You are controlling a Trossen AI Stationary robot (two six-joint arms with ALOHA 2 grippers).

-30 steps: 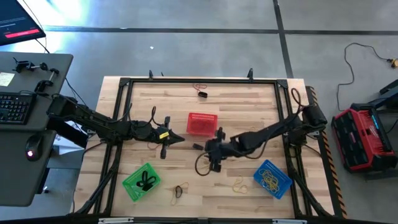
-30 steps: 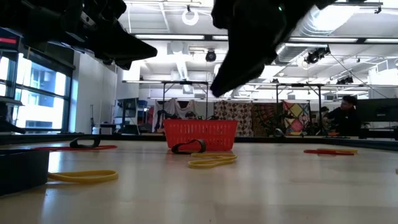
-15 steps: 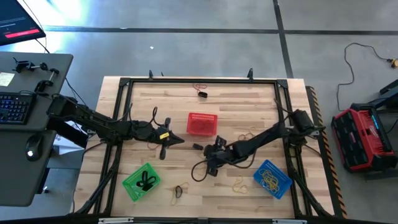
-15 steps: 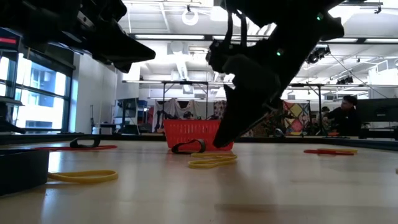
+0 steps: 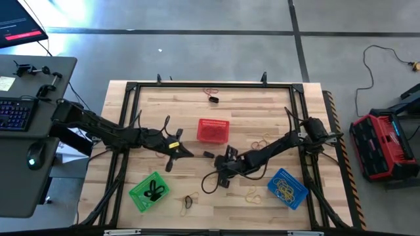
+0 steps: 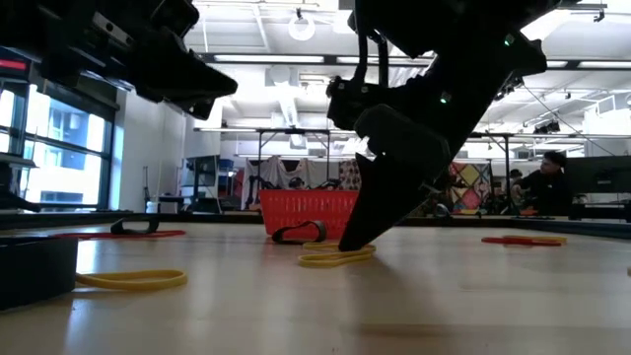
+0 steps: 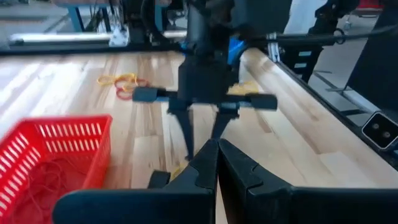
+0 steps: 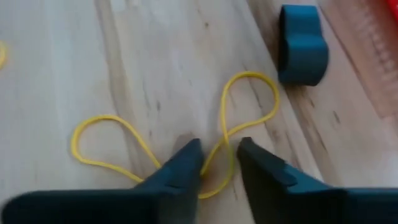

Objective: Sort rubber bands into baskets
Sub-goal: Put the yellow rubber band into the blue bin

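Right claw (image 8: pixel 216 160), fingers narrowly parted, straddles yellow rubber band (image 8: pixel 249 99).

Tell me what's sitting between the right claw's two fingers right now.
A yellow band on the wood: the right claw straddles its crossing strands, as the right wrist view shows. The fingers have not yet closed on it.
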